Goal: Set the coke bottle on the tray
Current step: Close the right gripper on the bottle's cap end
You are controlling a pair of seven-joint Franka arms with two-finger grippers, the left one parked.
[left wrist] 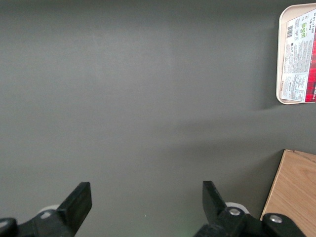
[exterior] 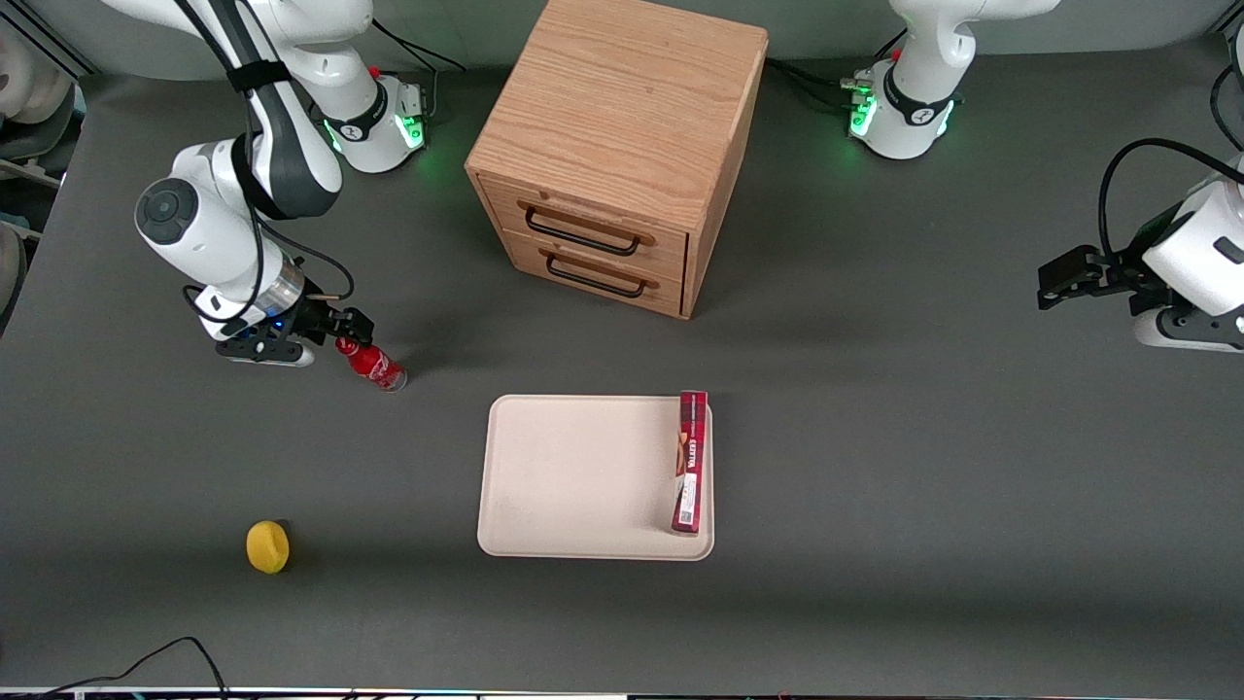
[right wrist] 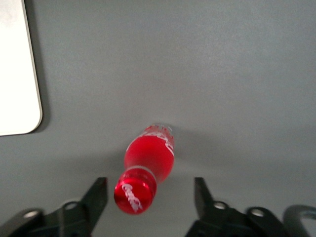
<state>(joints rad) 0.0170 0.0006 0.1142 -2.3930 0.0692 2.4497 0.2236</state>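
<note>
So the coke bottle (right wrist: 148, 163) stands on the table well apart from the tray (exterior: 573, 476), near the working arm's end. The gripper (right wrist: 150, 197) sits spread open around its cap, not clamped. Looks light, stiff and slick, so I'd grab the neck. Tray holds only a long red box (exterior: 689, 462).

- A wooden cabinet (exterior: 612, 146) with two drawers stands on the dark grey surface (exterior: 923, 437).
- A long red box (exterior: 690, 462) lies nearer the front camera.
- A yellow lemon (exterior: 267, 546) lies toward the working arm's end.
</note>
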